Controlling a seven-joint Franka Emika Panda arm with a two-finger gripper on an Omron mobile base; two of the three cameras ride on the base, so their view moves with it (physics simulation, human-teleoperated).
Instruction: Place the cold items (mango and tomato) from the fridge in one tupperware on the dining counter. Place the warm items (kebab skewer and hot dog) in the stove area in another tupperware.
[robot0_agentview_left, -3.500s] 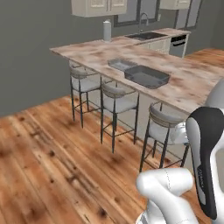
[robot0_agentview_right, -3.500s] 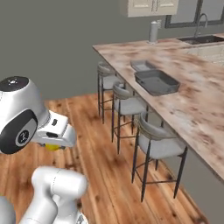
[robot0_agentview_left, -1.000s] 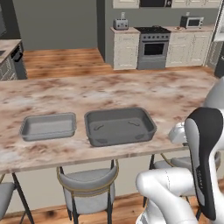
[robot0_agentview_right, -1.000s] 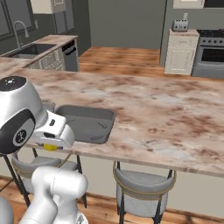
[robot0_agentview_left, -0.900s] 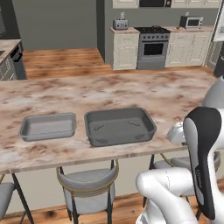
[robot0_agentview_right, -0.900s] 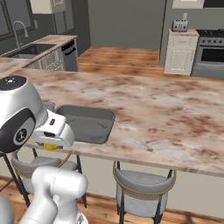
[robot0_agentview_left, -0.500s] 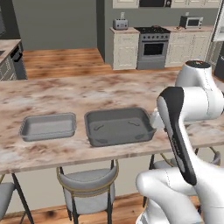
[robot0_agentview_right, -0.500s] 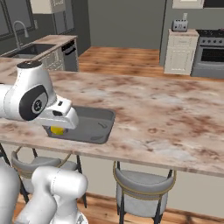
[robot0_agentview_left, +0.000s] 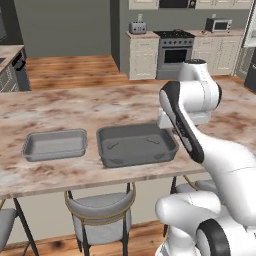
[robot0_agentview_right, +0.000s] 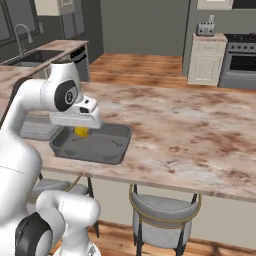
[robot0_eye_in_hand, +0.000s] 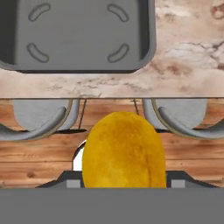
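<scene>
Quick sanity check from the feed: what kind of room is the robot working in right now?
A home kitchen, rendered. A long marbled dining counter with stools tucked under it, a steel range between cream cabinets at the back, and a sink off to the side.

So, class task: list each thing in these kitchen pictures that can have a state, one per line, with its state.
gripper: shut on the mango, above the dark tray's rim.
mango: held, off the counter.
dark grey tupperware: empty, on the dining counter.
light grey tupperware: empty, beside it.
stools: tucked under the counter.
</scene>
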